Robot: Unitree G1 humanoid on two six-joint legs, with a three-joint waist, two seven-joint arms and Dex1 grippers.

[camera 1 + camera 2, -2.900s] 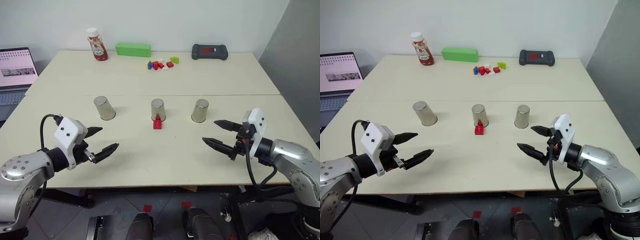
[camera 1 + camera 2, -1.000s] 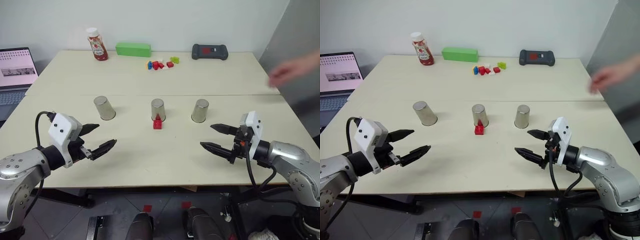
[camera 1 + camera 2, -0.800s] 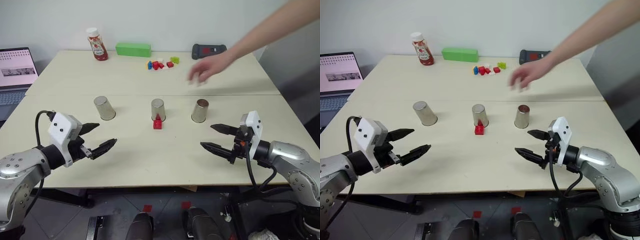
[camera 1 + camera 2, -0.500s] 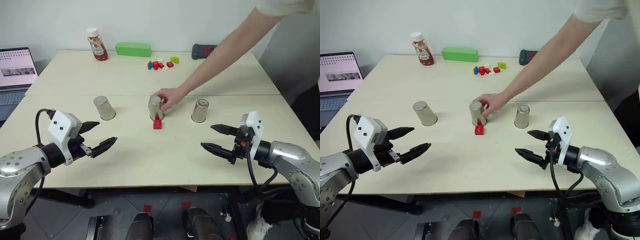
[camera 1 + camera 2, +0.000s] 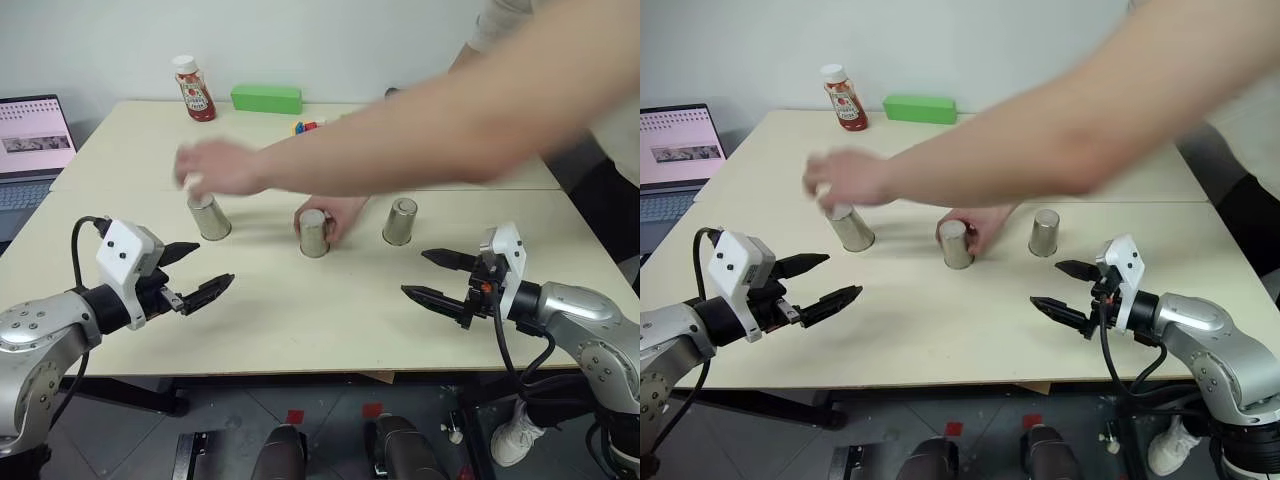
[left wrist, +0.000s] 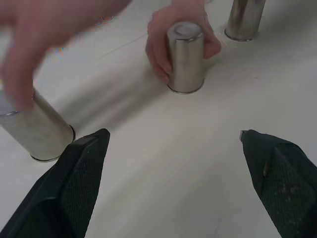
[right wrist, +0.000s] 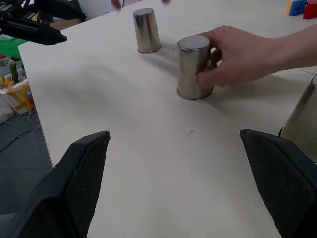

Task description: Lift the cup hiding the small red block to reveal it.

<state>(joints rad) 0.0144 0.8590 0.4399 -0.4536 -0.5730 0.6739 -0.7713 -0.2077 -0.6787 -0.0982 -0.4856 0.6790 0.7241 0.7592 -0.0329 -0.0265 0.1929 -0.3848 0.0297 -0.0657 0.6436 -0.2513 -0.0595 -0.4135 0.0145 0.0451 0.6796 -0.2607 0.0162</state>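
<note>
Three cups are stood upside down in a row on the table [image 5: 300,320]. The middle cup [image 5: 314,233] is gripped by a person's hand [image 5: 338,215], and the block is presumably hidden under it. Both grippers, left [image 5: 196,276] and right [image 5: 438,276], are held wide and empty, near the front edge. The cup is upright, between them, roughly as near to either.

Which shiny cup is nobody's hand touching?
The cup on the robot's right. It stands alone, while one hand wraps the middle cup and another hand is over the left cup.
</note>
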